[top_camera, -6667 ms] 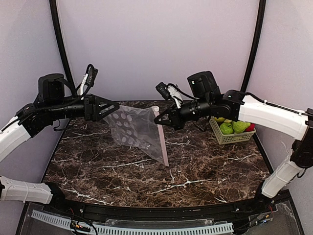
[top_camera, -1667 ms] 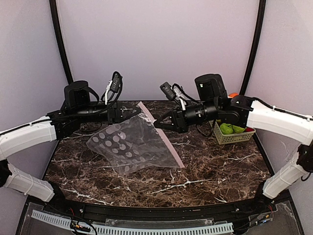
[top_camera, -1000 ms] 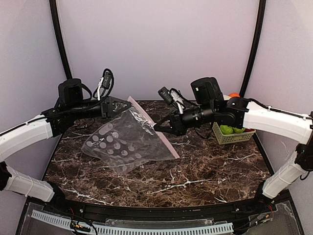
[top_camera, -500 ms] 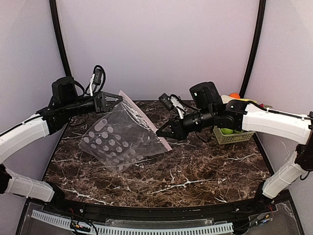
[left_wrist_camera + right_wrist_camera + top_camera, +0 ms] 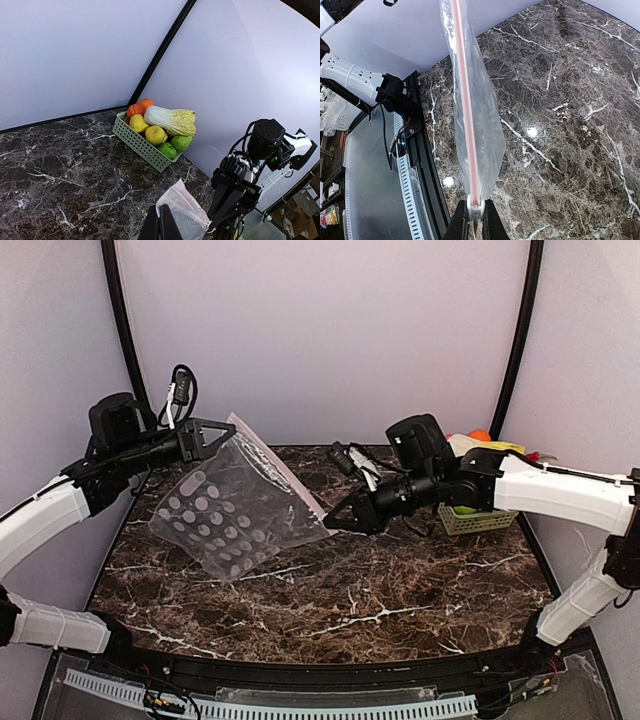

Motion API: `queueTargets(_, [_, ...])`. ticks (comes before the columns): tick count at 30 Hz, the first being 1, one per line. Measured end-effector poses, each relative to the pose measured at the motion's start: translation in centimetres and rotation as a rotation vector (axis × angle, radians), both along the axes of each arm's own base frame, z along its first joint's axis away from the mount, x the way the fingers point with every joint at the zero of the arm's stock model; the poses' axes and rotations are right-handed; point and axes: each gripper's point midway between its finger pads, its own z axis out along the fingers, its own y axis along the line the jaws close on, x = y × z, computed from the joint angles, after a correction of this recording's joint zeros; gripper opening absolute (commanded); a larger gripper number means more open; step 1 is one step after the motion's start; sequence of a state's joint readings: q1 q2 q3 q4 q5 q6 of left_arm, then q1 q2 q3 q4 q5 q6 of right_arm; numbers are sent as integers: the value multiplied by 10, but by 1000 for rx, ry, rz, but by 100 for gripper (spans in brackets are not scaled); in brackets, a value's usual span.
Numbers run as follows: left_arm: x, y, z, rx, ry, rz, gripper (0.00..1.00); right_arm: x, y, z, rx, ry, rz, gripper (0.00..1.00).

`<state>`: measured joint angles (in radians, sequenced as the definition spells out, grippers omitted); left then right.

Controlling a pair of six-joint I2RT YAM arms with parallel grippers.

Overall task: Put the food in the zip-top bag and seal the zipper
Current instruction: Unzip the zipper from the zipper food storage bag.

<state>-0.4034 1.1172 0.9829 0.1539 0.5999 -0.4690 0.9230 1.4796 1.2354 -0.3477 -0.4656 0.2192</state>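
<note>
no readable txt in any view, zip-top bag (image 5: 230, 500) shows dots only, no letters or nrs

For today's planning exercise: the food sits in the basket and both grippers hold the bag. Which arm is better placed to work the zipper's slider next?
Right, probably: the right gripper is shut on the slider, while the left gripper anchors the zip-top bag at its other corner.

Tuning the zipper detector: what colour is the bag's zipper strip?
The zipper is a pale pink-red line with a white slider, clearest in the right wrist view.
</note>
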Motion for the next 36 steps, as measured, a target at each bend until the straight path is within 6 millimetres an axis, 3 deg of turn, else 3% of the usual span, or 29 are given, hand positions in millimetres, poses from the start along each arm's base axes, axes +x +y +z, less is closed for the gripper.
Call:
queueTargets(10, [-5, 6, 6, -2, -10, 22, 1, -2, -3, -3, -7, 9, -1, 1])
queueTargets(12, [-6, 7, 6, 3, -15, 20, 1, -3, -4, -2, -7, 10, -1, 9])
queueTargets(17, [-15, 1, 6, 5, -25, -47, 1, -8, -7, -3, -18, 33, 2, 51])
queueTargets(21, [-32, -15, 1, 6, -19, -190, 1, -11, -12, 2, -20, 33, -1, 63])
queueTargets(24, [-50, -32, -7, 14, -10, -309, 1, -11, -13, 18, 5, 14, -6, 63])
queueTargets(31, [-83, -60, -18, 30, 2, -486, 1, -8, -2, 75, 96, -94, -8, 42])
queueTargets(36, [-88, -71, -29, 40, 28, -530, 1, -14, 14, 84, 113, -122, 23, 35])
